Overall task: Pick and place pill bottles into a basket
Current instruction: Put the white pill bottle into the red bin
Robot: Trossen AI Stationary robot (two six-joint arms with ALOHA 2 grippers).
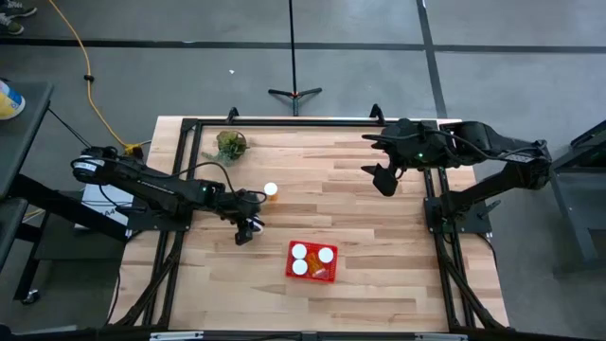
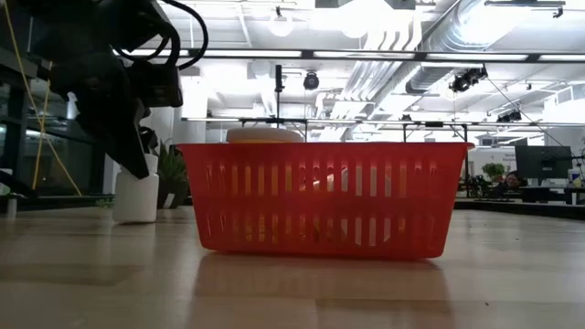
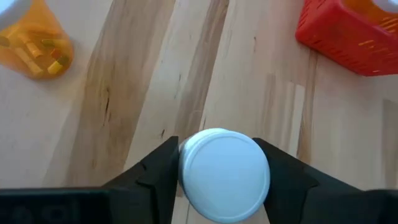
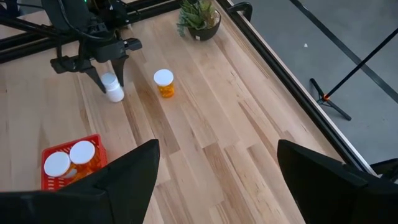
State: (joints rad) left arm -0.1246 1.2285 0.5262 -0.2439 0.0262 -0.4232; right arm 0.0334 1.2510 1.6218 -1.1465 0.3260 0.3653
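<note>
Left gripper point(image 3: 224, 177) pinches a pill bottle point(image 3: 224, 175) by its white cap, fingers pressed to both sides, down at the table left of the red basket point(image 1: 325, 275). Three bottles point(image 1: 312, 260) sit inside the basket. Another bottle point(image 1: 271, 191) stands just beyond the gripper. Right gripper point(image 1: 383, 178) hovers far right, fingers spread wide.

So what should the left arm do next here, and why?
Probably close and lift: the left gripper has its fingers either side of a bottle on the table, with the basket nearby already holding three. Whether it is gripped yet is unclear.
</note>
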